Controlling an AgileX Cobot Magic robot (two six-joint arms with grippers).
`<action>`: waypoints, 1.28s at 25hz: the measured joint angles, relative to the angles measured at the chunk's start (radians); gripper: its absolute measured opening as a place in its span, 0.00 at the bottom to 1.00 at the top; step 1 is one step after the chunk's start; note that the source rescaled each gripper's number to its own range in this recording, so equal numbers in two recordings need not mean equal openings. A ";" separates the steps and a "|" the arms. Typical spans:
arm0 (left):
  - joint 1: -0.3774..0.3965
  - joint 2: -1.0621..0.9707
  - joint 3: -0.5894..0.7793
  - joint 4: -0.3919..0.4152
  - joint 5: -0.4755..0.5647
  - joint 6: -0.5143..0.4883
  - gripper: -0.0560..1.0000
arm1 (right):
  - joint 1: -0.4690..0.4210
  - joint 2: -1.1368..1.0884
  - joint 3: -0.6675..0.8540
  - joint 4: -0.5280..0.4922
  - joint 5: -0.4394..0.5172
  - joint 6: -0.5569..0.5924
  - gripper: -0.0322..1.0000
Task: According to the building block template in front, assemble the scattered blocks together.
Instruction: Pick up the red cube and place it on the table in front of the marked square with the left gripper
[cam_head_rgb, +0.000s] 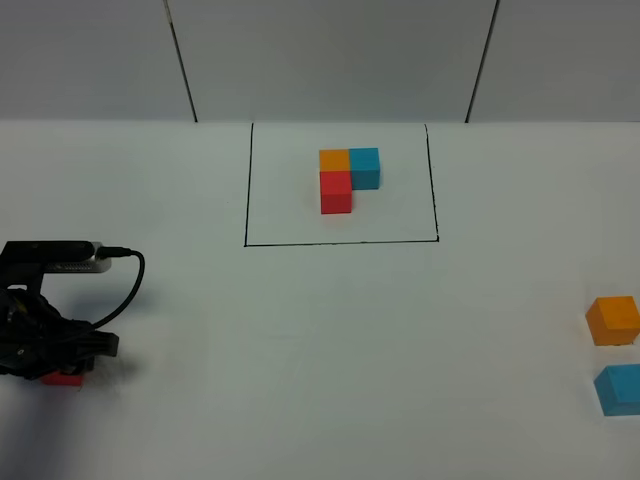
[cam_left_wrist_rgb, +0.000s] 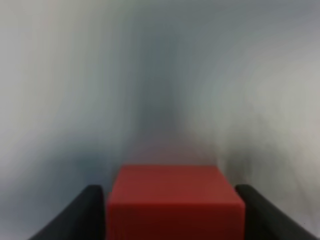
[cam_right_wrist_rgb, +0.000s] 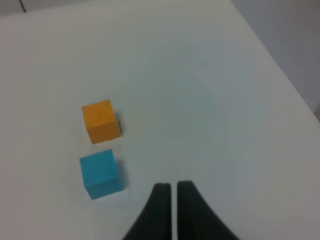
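The template (cam_head_rgb: 345, 178) is an L of orange, blue and red cubes inside a black-lined rectangle at the back middle of the white table. My left gripper (cam_head_rgb: 58, 366) is low at the far left. In the left wrist view its fingers (cam_left_wrist_rgb: 90, 212) sit against both sides of the loose red cube (cam_left_wrist_rgb: 175, 205), which barely shows under the gripper in the high view (cam_head_rgb: 64, 379). The loose orange cube (cam_head_rgb: 612, 320) and loose light blue cube (cam_head_rgb: 620, 390) lie at the far right. My right gripper (cam_right_wrist_rgb: 173, 189) is shut and empty, high above the table.
The table (cam_head_rgb: 330, 330) is plain white. A black cable (cam_head_rgb: 132, 280) loops off the left arm. The table's right edge (cam_right_wrist_rgb: 280, 65) runs well away from the two loose cubes. Grey wall panels stand behind the table.
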 joint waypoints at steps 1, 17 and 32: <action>0.000 0.000 0.000 0.000 0.000 0.000 0.60 | 0.000 0.000 0.000 0.000 0.000 0.000 0.03; -0.002 -0.081 0.000 -0.001 0.112 0.000 0.60 | 0.000 0.000 0.000 0.000 0.000 0.000 0.03; -0.169 -0.411 -0.107 -0.004 0.441 0.072 0.60 | 0.000 0.000 0.000 0.000 0.000 0.000 0.03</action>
